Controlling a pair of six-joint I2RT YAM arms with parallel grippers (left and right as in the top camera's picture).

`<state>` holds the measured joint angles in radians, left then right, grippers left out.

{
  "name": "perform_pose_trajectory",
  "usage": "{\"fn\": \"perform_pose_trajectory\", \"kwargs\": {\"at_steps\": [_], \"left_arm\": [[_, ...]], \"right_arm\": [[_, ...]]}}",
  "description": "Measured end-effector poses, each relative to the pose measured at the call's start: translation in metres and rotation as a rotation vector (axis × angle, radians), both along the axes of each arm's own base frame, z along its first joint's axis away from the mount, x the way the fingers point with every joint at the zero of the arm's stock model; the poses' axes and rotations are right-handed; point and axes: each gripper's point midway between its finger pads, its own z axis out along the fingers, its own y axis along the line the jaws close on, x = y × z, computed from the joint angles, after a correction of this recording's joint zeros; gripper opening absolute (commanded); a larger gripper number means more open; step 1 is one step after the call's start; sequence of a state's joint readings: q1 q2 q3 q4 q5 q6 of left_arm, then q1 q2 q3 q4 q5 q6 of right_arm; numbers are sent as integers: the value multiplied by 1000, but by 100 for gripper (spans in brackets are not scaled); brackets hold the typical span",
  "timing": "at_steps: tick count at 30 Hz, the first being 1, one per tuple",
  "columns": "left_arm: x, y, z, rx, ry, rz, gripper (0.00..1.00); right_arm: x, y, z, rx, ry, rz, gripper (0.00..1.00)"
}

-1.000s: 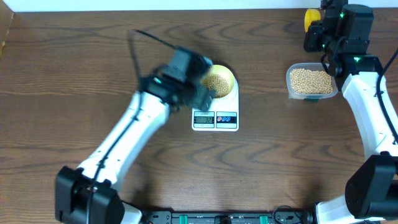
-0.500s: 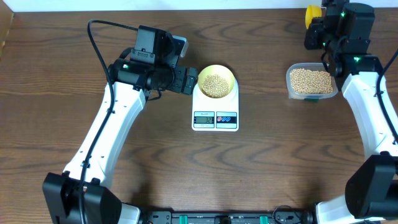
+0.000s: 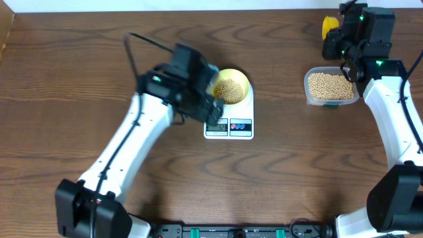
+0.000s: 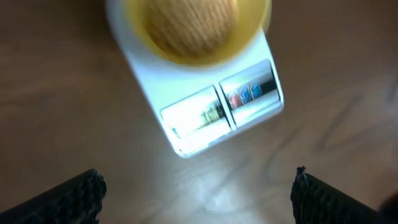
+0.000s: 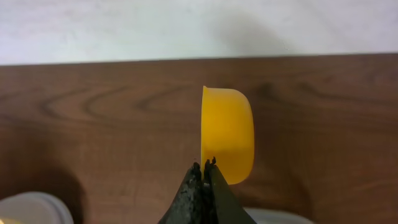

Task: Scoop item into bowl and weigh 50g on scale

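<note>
The bowl [image 3: 246, 80] of beans [image 3: 229, 90] sits on the scale [image 3: 229, 127] mid-counter [image 3: 297, 178], at 12 o'clock from the nearer left claw [image 4: 200, 202], which is spread wide and holds nothing, while the faraway right claw [image 5: 205, 167] pinches the yellow scoop [image 5: 228, 134].

We look down on a dark brown wood-grain tabletop [image 3: 297, 178] that fills nearly the whole overhead view. Along its far edge stands a plain white wall [image 5: 186, 28], meeting the wood in a straight line. Soft light leaves a pale sheen on the wood.
</note>
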<state>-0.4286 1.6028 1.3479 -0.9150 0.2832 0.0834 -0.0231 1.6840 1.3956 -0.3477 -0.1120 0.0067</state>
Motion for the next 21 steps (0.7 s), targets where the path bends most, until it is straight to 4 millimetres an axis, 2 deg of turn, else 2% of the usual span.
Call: {"fn": "perform_pose_trajectory", "kwargs": {"at_steps": [3,5,9,13,15,21], "left_arm": [[-23,-10,-24,45,39,-61,98],[-31,-15,-35,65,42,-87,98],[-37,-22,-49,83,22,-120,98],[-36,-22,-60,90,2,-123,98],[-37,-17,-68,116,0,-135,98],[-41,-6,-90,186,3,-202,98]], "right_arm": [[-7,0,-9,1,49,0,1],[-12,0,-14,3,76,-1,1],[-21,0,-25,21,137,-15,1],[-42,0,-35,37,255,-32,1],[-49,-2,-26,43,288,-38,1],[-52,-17,34,47,245,-79,1]]}}
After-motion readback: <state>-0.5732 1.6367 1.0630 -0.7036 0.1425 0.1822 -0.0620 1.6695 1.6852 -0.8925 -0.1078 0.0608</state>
